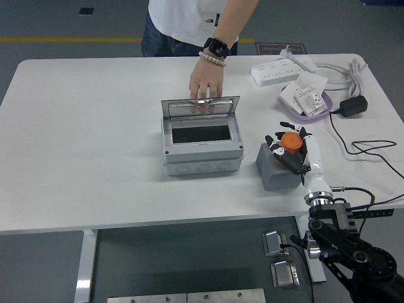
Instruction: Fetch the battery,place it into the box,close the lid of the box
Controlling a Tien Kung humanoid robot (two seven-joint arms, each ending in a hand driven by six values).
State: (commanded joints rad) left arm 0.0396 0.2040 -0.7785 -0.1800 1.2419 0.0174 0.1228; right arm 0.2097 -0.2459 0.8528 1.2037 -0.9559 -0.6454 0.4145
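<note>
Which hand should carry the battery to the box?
Right. The right hand is already open around the orange battery above the grey block, just right of the open box. The left hand is not in view. A person's hand holds the lid up.

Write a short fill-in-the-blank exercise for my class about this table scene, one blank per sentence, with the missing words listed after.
1. The right hand is not yet closed around an ____ battery.
2. The battery is above a ____ block.
3. The lid of the box is ____.
4. A person's hand rests on the top edge of the ____.

Missing words: orange; grey; open; lid
</note>
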